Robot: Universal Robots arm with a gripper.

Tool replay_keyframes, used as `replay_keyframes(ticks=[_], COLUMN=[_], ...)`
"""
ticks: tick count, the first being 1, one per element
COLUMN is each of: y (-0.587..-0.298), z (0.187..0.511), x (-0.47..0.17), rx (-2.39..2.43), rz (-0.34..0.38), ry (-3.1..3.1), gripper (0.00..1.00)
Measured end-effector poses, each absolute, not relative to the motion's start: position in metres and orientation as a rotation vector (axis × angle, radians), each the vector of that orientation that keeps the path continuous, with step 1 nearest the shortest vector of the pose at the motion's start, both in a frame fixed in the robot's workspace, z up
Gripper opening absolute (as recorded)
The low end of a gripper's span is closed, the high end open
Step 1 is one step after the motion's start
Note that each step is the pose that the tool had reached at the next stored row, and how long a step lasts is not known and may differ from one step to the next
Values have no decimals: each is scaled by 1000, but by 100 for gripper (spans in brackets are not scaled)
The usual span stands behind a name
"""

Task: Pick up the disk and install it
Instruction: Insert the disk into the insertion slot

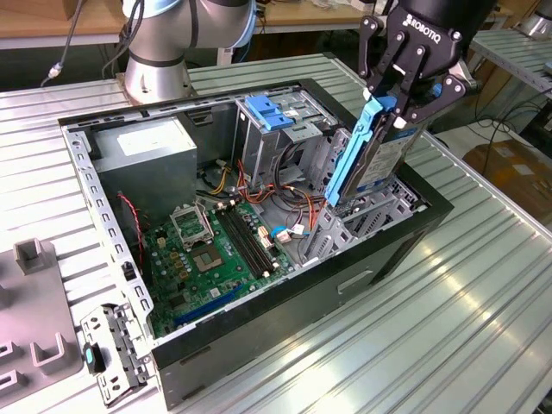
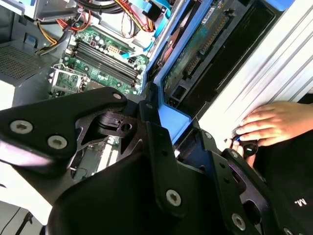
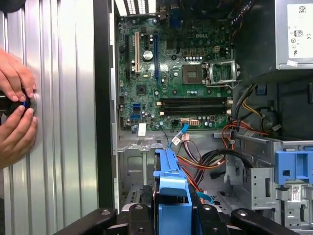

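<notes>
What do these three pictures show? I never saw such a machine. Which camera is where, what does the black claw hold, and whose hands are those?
A robot arm works on an open computer case lying on a ribbed metal table. The exterior view comes from a camera off the arm; both wrist views come from cameras riding on the arm. The black claw is the gripper, shut on the disk, a hard drive with blue rails, tilted, its lower end at the case's drive bay. Inside are a green motherboard and a grey power-supply box. The hands are a person's, on the table beside the case, around a small dark object.
</notes>
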State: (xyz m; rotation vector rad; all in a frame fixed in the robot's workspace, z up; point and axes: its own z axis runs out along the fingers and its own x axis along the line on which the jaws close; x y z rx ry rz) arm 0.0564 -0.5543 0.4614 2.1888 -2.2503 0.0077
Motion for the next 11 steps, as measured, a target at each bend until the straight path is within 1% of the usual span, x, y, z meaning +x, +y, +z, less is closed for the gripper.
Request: replay_keyframes(ticks=[11], y=[-559], z=[454], x=[57], rx=[2189], rz=[8], ry=[-2250], gripper=[37])
